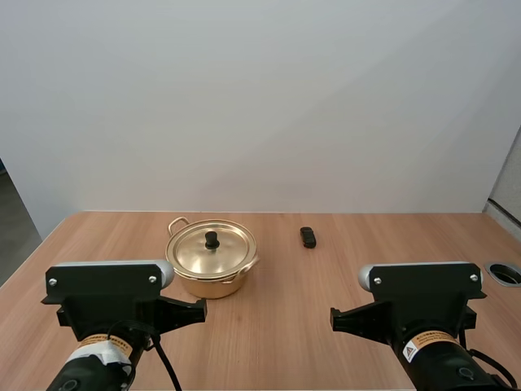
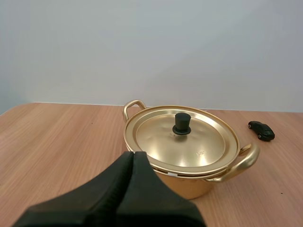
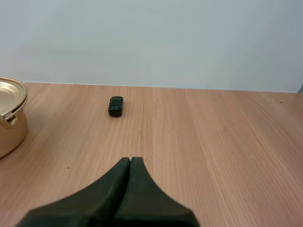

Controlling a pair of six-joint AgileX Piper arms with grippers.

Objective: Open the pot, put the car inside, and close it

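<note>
Table (image 1: 285, 342) first: pale wood fills my high view from side to side, with both arms parked at its near edge. My left gripper (image 2: 133, 154) has its fingers pressed together into one dark wedge with nothing between them. Its tip points at the near wall of the pot (image 1: 210, 283). My right gripper (image 3: 130, 160) is closed the same way on nothing, over bare wood. The car (image 3: 115, 105) lies ahead of it, off toward the pot's side.

I see the pot standing upright in front of my left arm. It is gold-coloured and has a loop handle on each of two opposite sides. Its lid (image 1: 195, 254) sits flat on the rim, so the pot is closed, and a black knob (image 1: 212, 240) stands at the lid's centre. The small, dark car rests on the wood to the right of the pot, near it but clearly apart, lengthwise away from me.
</note>
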